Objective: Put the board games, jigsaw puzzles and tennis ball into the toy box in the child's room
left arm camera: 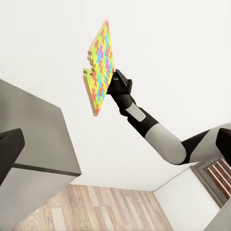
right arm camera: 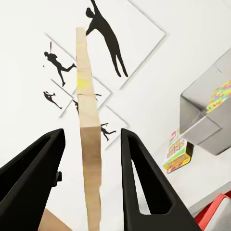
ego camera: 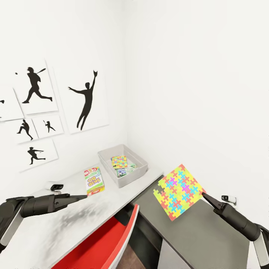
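The right gripper (ego camera: 205, 195) is clamped on the jigsaw puzzle's (ego camera: 179, 192) corner, holding it tilted in the air above the dark cabinet top (ego camera: 209, 231), apparently headed for the toy box (ego camera: 140, 172) at the table's (ego camera: 74, 220) far corner, and the left gripper (ego camera: 83, 196) is empty.

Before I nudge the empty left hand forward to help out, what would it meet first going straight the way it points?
Probably the right arm or the puzzle it holds: the left hand points across towards them, with the wall beyond. Depth is uncertain.

Open air above toy box (ego camera: 139, 173)
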Controlling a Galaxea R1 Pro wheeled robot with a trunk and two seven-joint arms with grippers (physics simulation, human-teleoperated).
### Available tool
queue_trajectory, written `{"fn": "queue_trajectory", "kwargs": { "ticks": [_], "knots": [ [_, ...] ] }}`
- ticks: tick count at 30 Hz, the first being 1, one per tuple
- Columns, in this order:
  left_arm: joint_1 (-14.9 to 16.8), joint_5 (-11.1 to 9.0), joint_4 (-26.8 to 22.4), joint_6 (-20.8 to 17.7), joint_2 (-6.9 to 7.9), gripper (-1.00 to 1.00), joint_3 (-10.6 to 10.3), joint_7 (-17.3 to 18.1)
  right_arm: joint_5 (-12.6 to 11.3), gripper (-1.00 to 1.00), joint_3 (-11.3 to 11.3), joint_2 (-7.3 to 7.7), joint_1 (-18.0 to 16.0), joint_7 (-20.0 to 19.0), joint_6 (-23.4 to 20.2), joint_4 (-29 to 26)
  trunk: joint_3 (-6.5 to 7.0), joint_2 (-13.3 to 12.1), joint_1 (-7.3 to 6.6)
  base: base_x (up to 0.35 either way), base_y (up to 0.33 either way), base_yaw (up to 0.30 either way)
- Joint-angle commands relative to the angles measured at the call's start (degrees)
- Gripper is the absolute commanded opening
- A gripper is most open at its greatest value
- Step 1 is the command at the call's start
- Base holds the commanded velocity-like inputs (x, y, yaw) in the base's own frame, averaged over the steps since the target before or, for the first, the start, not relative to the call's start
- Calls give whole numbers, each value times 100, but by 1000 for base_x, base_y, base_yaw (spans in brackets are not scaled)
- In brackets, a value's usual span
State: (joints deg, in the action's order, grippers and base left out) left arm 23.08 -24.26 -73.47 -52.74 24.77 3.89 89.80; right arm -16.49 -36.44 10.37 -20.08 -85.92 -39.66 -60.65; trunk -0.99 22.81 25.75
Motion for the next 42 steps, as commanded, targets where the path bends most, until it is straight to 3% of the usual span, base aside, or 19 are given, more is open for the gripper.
{"fn": "queue_trajectory", "kwargs": {
  "ticks": [1, 21, 30, 42],
  "knots": [
    [4, 0, 0, -61, 2, 100, -2, 20, -5, -100, -3, 0, -4, -12, -59, -3, -10, 11, 3, -11, 5, 98],
    [4, 0, 0, -61, -7, 100, -2, 20, 5, -100, -3, 0, -4, -4, -59, -26, -10, 11, 3, 3, 95, 271],
    [4, 0, 0, -56, -13, 100, -2, 20, 2, -100, -3, 0, -4, -9, -59, -12, -10, 11, 3, 206, 34, 288],
    [4, 0, -1, -52, -16, 100, -5, 20, -3, -100, -3, 0, -4, -17, -59, 0, -10, 11, 3, 197, -53, 44]
  ]
}}
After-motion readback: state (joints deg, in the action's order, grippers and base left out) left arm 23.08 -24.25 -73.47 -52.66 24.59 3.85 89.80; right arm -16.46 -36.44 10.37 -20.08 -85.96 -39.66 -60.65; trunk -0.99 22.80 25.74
